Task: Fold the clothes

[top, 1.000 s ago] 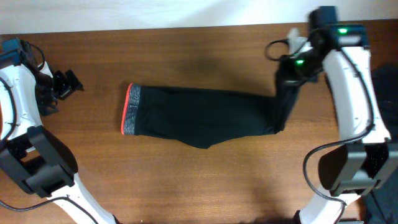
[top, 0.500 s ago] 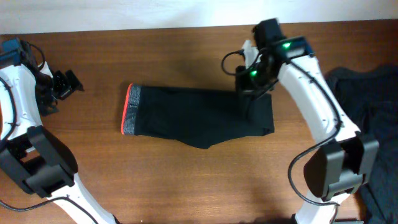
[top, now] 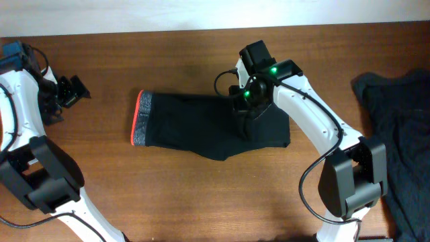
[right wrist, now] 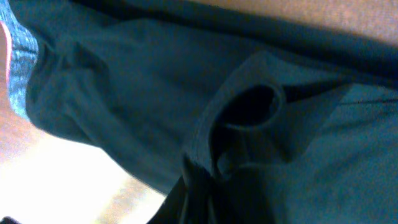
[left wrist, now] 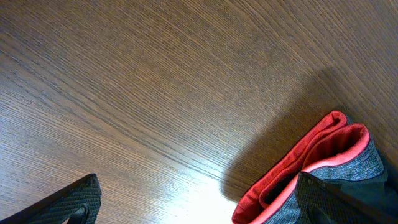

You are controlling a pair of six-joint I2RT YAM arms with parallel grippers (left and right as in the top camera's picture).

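Right gripper had moved left, from past the right end of the trousers to over their right half, pulling the leg ends back across the body. Heap of dark garments lay at the near-right edge of the table, apart from the trousers. Trousers lay flat mid-table, waistband at the left end. Right gripper was clamped on bunched black leg fabric. Left gripper sat far left, fingers spread wide, holding nothing, apart from the waistband.
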